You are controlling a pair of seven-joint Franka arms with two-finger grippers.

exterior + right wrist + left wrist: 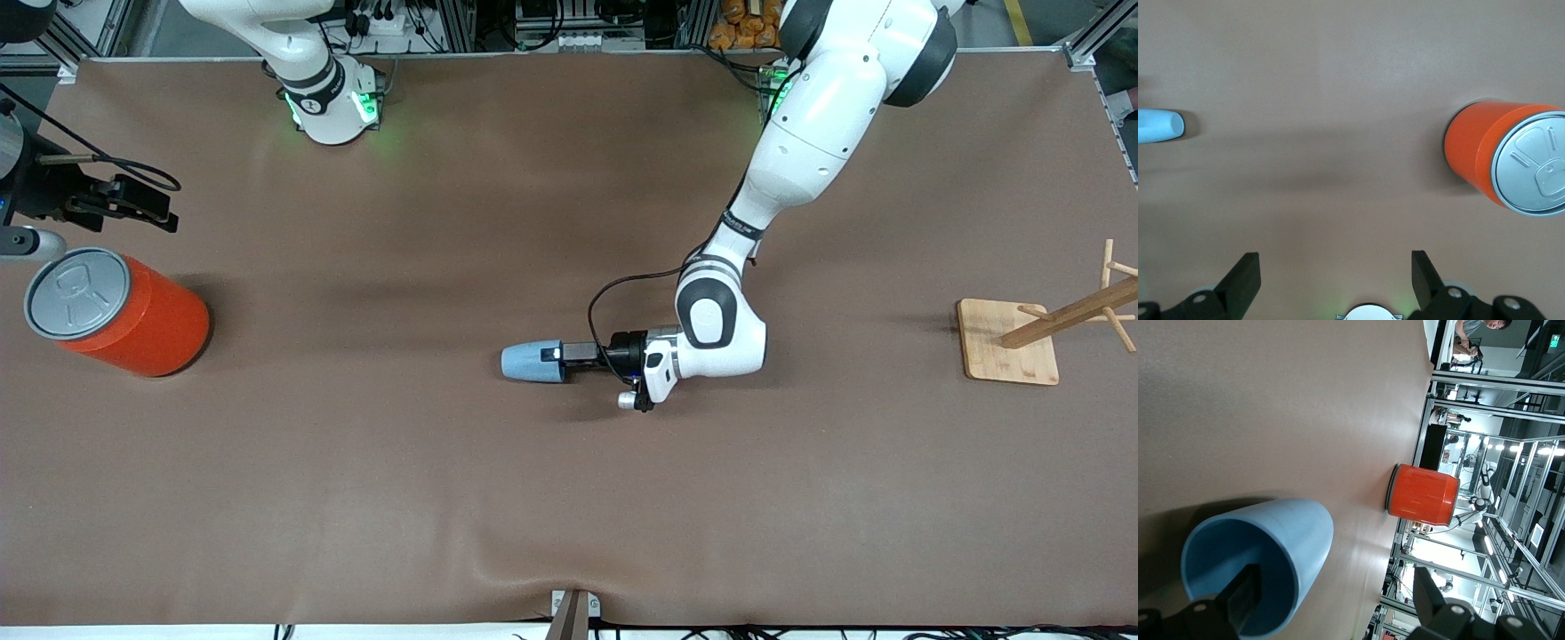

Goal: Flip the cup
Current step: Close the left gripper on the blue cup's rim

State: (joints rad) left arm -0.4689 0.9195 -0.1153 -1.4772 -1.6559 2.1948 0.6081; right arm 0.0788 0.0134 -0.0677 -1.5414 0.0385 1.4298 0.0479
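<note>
Cup sideways, rim partly hidden; left gripper straddles rim (unclamped); right gripper wide, waiting.

obstacles: orange can near right arm's end edge; wooden rack near left arm's end edge | free: bare table along front edge

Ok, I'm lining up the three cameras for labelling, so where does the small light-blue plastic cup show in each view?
Front view: small light-blue plastic cup lies on its side mid-table, left pincer at its rim.
Left wrist view: it fills the foreground, one finger inside.
Right wrist view: only a sliver shows at the edge.
Shared landmark: the large orange can with grey lid.
</note>
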